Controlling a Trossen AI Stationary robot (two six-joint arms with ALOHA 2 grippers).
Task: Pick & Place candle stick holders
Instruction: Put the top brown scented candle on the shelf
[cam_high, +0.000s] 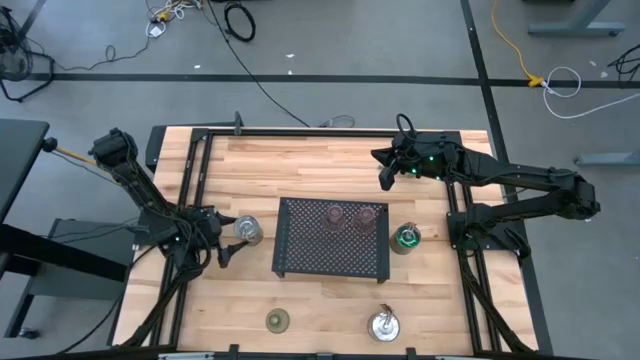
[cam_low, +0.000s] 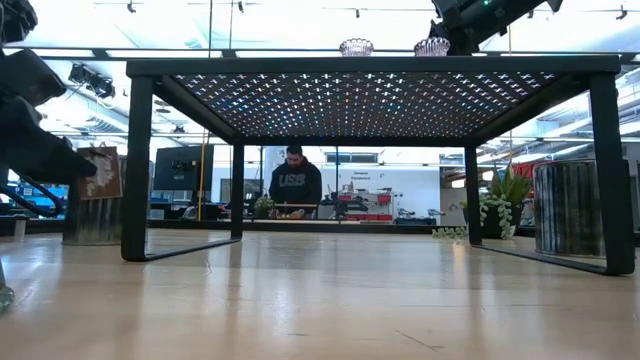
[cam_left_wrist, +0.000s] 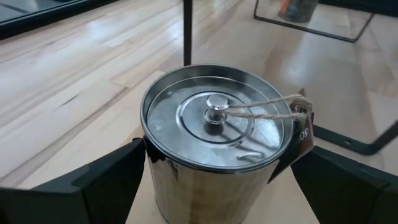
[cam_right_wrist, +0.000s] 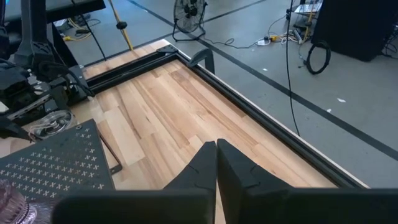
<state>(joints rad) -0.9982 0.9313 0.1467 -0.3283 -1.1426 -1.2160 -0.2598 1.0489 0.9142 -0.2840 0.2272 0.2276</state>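
So the left arm is folded low over the left side of the worktop (cam_high: 250, 310), and its left pincer (cam_high: 228, 243) sits spread open around a shiny silver candle stick holder (cam_high: 248, 231) just left of the black perforated tray (cam_high: 333, 240). The left wrist view makes that way clearer: the silver holder (cam_left_wrist: 214, 140) stands upright between the two dark fingers (cam_left_wrist: 99, 186), with gaps on both sides, so nothing is clamped. You also see a twine loop and a paper tag (cam_left_wrist: 303, 124) on it there, which the high view doesn't show. The right arm stretches in from the right edge, elbow bent, with the right pincer (cam_high: 386, 177) up over the far part of the worktop, behind the tray's far right corner. Its wrist view shows the fingertips (cam_right_wrist: 202, 165) pressed together, closed on nothing, over bare wood. From overhead, two pink holders (cam_high: 335, 214) (cam_high: 366, 218) stand on top of the tray, a green-looking one (cam_high: 406, 238) is just beside its right edge, an olive one (cam_high: 277, 320) and another silver one (cam_high: 384, 324) sit near the front edge. The low view shows the pink pair (cam_low: 356, 47) on the tray top, plus a leafy plant (cam_low: 505, 205) and a person (cam_low: 296, 185) way back in the room.
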